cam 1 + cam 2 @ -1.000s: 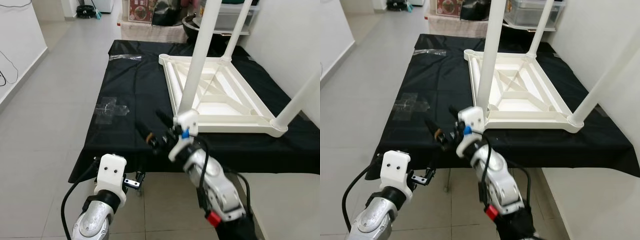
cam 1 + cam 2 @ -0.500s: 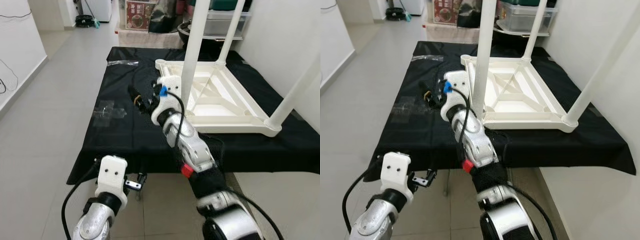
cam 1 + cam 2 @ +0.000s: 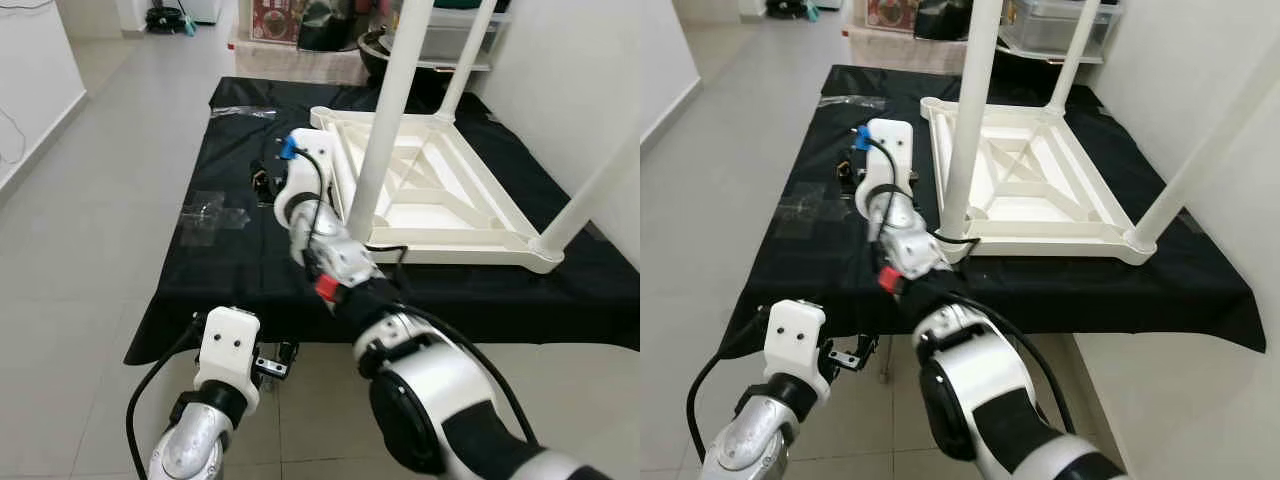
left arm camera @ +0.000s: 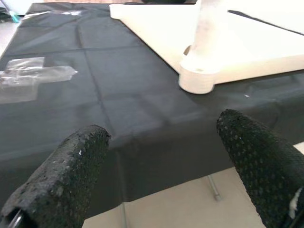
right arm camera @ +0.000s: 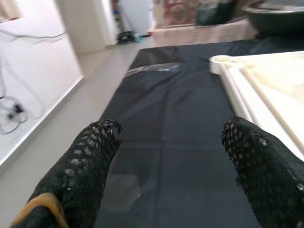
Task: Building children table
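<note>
Left eye view, work surface: black-covered table (image 3: 240, 260), centre of frame.
Children's table: white table frame (image 3: 440, 195) lying upside down, upper right of centre, white legs (image 3: 385, 130) standing up.
Right gripper (image 3: 262, 180): extended over the cloth, just left of the frame; fingers (image 5: 85, 166) spread apart, empty.
Left gripper (image 4: 166, 166): lower left, near the table edge; fingers (image 4: 71, 166) apart, empty.
Plastic wrap (image 3: 205, 212): centre left on the cloth.
</note>
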